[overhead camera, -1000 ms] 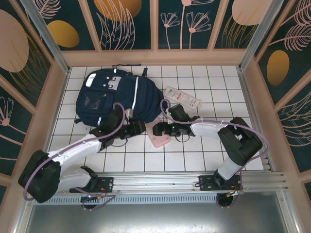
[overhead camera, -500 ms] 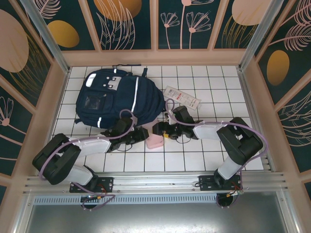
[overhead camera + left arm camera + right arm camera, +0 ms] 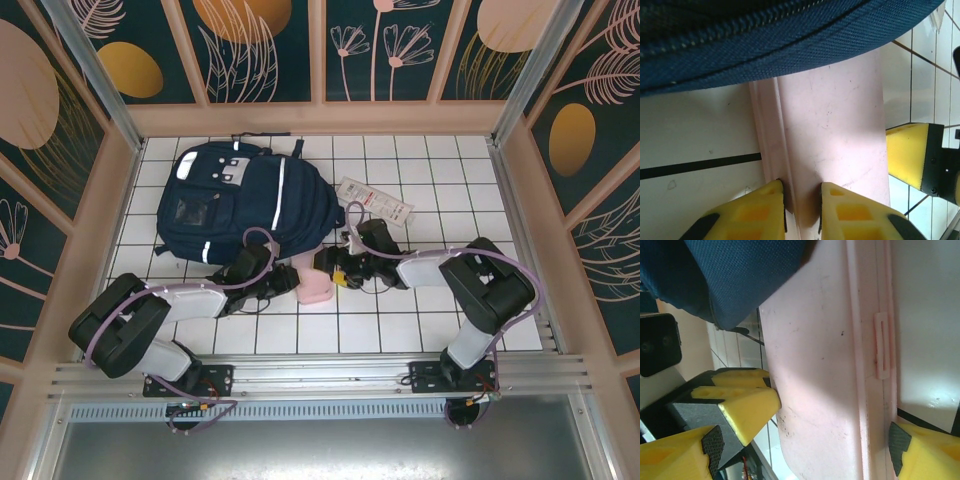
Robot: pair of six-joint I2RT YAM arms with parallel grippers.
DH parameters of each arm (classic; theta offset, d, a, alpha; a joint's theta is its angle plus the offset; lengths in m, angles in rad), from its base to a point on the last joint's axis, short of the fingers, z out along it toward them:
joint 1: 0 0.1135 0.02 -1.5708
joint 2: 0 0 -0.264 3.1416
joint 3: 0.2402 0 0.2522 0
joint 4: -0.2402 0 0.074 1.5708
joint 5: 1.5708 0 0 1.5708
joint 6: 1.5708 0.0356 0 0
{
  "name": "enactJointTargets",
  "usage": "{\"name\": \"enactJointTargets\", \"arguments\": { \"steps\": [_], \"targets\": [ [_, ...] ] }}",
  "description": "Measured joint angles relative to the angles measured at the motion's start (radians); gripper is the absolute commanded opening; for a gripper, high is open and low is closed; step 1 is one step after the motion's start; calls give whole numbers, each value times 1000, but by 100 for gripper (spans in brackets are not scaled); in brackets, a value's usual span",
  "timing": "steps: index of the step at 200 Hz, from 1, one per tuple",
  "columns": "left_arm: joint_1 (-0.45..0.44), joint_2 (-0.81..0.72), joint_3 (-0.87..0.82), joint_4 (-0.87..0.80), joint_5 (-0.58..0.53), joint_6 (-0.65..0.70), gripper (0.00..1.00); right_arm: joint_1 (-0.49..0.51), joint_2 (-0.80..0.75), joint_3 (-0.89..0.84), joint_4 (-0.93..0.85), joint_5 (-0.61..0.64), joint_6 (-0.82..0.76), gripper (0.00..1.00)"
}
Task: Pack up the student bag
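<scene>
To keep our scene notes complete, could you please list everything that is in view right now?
student bag: one, navy blue with white stripes, lying at the far left of the table.
pink case: one, pale pink, at the bag's near edge, its far end hidden by the bag.
flat box: one, white with red markings, right of the bag.
table: one, white tiles, wooden frame around it.
wall panels: several, dark teal with flower prints.
left gripper: one, yellow fingers pinching the case's ridged edge.
right gripper: one, yellow fingers set wide on either side of the case.
</scene>
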Motion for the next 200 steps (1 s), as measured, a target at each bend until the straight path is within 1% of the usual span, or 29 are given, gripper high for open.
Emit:
{"name": "enactJointTargets", "arguments": {
  "steps": [28, 47, 72, 99, 130, 155, 185, 200],
  "targets": [
    [4, -2, -13, 25, 6, 5, 15, -1, -9, -35, 57, -1, 68, 83],
    [5, -6, -15, 30, 8, 18, 14, 11, -30, -55, 47, 0, 90, 82],
    [5, 2, -15, 44, 42, 45, 13, 48, -91, -65, -63, 25, 72, 82],
    [-2, 56, -1, 99, 113, 68, 12, 71, -178, -88, -198, 70, 31, 83],
    [-37, 108, 34, 120, 162, 88, 11, 74, -263, -93, -346, 186, -9, 84],
    [-52, 129, 50, 126, 194, 100, 10, 69, -298, -97, -389, 260, -10, 84],
    [-55, 145, 55, 134, 219, 113, 10, 66, -314, -99, -412, 309, -13, 83],
    [-59, 161, 51, 97, 218, 116, 9, 61, -336, -99, -435, 335, -15, 84]
  ]
}}
